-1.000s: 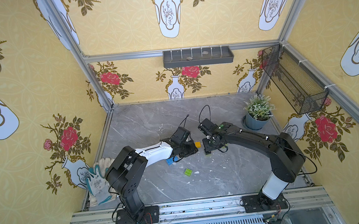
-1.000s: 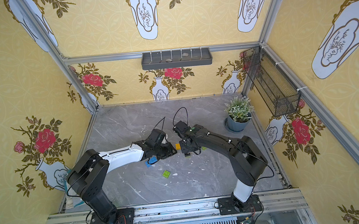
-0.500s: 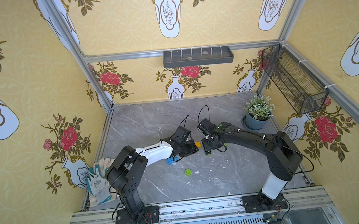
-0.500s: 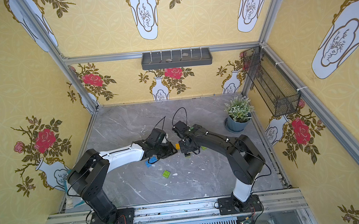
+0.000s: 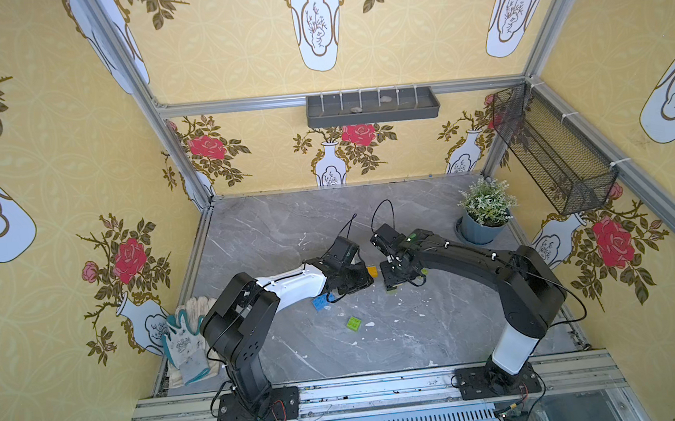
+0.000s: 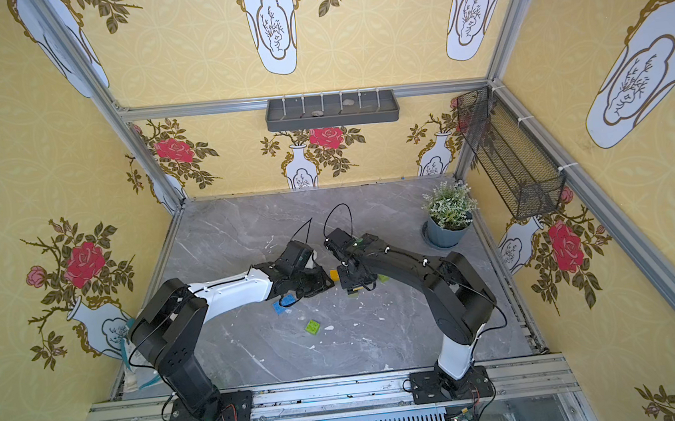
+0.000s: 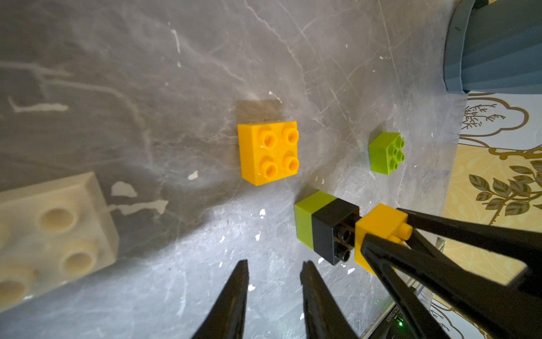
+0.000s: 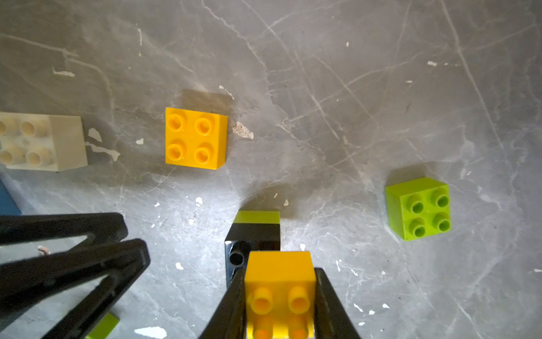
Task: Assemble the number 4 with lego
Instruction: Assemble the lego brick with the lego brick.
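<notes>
two stones [image 5: 355, 110] in tray [image 5: 373, 117] — plant [image 5: 487, 199] in pot [image 5: 480, 232]

Brick count: three lime green bricks [image 8: 418, 208], two yellow bricks [image 8: 196, 138], one black brick [image 7: 325, 232], one white brick [image 8: 44, 143], one blue brick [image 5: 319, 302]; two arms [image 5: 292, 286], one potted plant [image 5: 484, 215]

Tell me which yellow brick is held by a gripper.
The yellow brick clamped in the right gripper, against the black brick; the other yellow brick lies loose, studs up.

Bright even light, soft shadows, nearby white brick [image 7: 52, 234] blurred
</notes>
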Robot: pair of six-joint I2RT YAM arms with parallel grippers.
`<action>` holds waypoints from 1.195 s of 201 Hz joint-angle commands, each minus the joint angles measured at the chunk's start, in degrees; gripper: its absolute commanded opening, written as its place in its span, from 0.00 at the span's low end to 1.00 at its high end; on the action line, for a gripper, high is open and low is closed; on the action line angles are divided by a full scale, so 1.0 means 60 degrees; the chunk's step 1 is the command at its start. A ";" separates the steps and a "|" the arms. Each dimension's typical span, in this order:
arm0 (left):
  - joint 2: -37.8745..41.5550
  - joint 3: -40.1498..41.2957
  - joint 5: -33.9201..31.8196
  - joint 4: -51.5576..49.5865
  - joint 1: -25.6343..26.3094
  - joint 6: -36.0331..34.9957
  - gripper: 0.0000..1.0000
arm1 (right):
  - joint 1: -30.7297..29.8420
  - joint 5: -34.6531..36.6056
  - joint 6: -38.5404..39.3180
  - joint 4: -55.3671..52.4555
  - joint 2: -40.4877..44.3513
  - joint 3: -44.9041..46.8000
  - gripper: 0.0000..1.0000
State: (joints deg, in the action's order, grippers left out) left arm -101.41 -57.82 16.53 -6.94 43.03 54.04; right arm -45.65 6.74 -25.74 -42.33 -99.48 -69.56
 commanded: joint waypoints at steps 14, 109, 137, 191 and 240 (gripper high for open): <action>-0.0066 -0.0016 0.0030 -0.0102 0.0007 -0.0119 0.34 | 0.0078 0.0089 -0.0003 0.0049 -0.0165 0.0049 0.26; -0.0136 0.0025 0.0037 -0.0072 0.0007 -0.0079 0.34 | 0.0132 -0.0502 0.0043 0.0348 -0.0412 0.0664 0.26; -0.0134 -0.0013 0.0042 -0.0064 0.0007 -0.0088 0.34 | 0.0113 -0.0425 -0.0055 0.0185 -0.0297 0.0505 0.33; -0.0080 -0.0089 0.0071 -0.0081 0.0007 -0.0105 0.34 | 0.0178 -0.0120 -0.0154 -0.0190 -0.0345 -0.0165 0.43; 0.0013 -0.0047 0.0041 -0.0127 0.0007 -0.0134 0.34 | 0.0168 0.0000 -0.0265 -0.0320 -0.0228 -0.0270 0.55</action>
State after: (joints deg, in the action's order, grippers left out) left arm -101.43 -58.13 16.56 -7.92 43.03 54.02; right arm -44.53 5.85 -26.39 -42.68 -101.45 -70.61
